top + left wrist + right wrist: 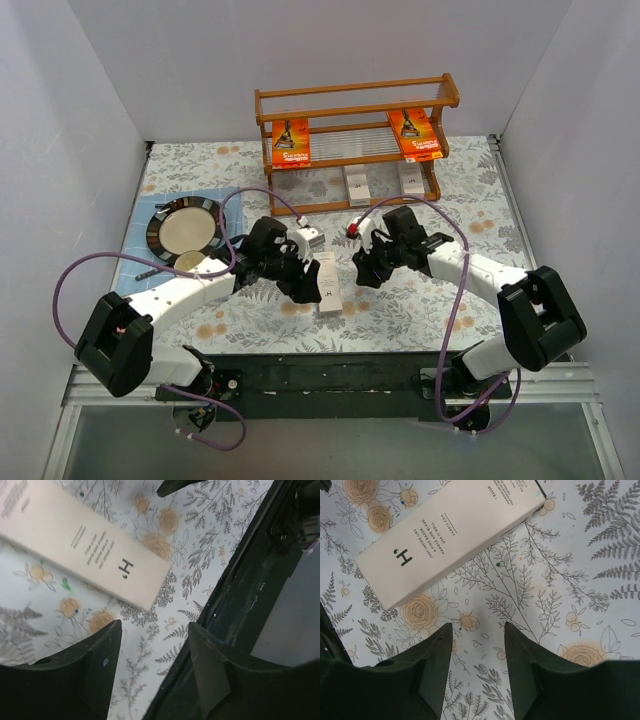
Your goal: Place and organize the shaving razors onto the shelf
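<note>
The wooden shelf (355,105) stands at the back. Two orange razor packs lean on its upper tier, one at the left (291,142) and one at the right (415,134). Two white boxes (357,184) (412,178) lie on the lower tier. A third white box (328,283) lies flat on the floral cloth between my grippers; it also shows in the left wrist view (85,550) and the right wrist view (450,535). My left gripper (306,287) (155,630) is open and empty just left of it. My right gripper (363,272) (478,630) is open and empty just right of it.
A dark plate (160,225) with a cream centre (190,228) sits on a blue cloth at the left. The table's black front rail (240,605) lies close in front of the left gripper. White walls close in the left, right and back.
</note>
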Motion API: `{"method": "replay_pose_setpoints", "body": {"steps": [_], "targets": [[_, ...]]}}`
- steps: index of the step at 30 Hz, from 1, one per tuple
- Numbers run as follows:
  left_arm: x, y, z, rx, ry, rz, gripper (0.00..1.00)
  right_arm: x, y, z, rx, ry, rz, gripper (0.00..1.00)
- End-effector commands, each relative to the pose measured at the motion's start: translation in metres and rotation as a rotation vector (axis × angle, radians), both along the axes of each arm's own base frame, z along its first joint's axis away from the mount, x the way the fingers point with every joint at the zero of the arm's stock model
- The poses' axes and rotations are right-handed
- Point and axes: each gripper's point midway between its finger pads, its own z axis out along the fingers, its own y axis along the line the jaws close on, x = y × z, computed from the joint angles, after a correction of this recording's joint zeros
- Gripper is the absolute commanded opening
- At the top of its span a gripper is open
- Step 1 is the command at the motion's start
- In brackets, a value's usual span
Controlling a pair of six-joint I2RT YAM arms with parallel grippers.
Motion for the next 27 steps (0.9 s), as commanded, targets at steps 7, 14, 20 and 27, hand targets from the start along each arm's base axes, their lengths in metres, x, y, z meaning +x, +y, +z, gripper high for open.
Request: {"method": "replay_pose_setpoints", "body": {"steps": [7, 14, 20, 27], "targets": [[-0.005, 0.011, -0.042, 0.026, 0.297, 0.375, 0.29, -0.043, 0.048, -0.022, 0.020, 0.028, 0.112, 0.48], [0.002, 0.023, -0.028, 0.043, 0.229, 0.383, 0.73, -0.027, 0.073, -0.018, 0.041, 0.003, 0.114, 0.46], [0.003, 0.019, -0.023, 0.006, 0.224, 0.339, 0.86, -0.019, 0.069, -0.013, 0.020, -0.043, 0.106, 0.46], [0.015, 0.013, -0.031, 0.033, 0.232, 0.384, 0.92, -0.010, 0.021, 0.004, 0.015, -0.122, -0.023, 0.46]]}}
